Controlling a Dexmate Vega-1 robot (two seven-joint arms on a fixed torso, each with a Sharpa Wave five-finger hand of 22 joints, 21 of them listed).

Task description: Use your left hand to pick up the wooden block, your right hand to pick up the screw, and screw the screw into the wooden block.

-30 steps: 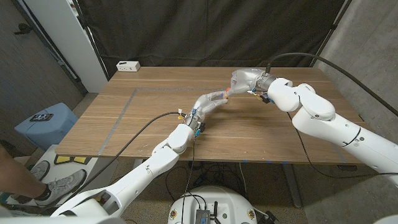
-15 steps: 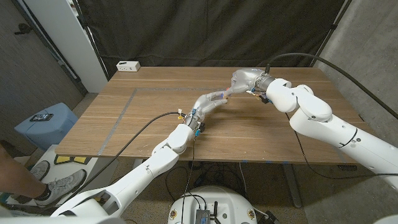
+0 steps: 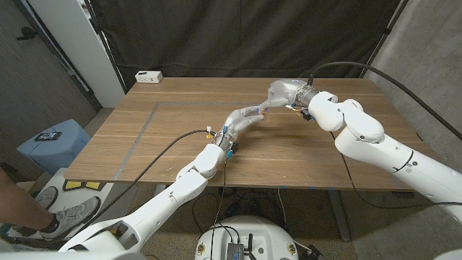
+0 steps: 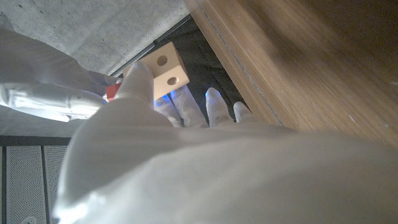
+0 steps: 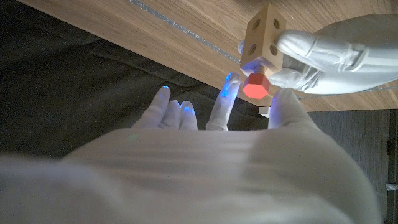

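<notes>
Risk 1: cross-threading. My right hand [image 5: 249, 168] presents the screw [image 5: 255, 86] to a hole in the block [image 5: 262, 35]; the red head sits just beside the block face, between a fingertip and my thumb. If the screw axis tilts off the hole axis, I judge the thread will bind or skip.

Risk 2: loss of the screw. The pinch looks light, at the fingertips only, with the other fingers spread and holding nothing. A twist against resistance could roll the head out of the pinch.

Risk 3: block rotation. My left hand [image 4: 186, 162] grips the block [image 4: 165, 70] at its fingertips, above the table [image 3: 166, 137]. Turning torque from the screw may spin the block in that grip if I do not hold it firmly.

Position: in the head view both hands meet over the far middle of the table, left hand [image 3: 249, 115] reaching up to right hand [image 3: 283, 92]. The block stands between them, holes facing outward, and the screw touches or nearly touches its upper face; I cannot tell how deep the thread is engaged.
</notes>
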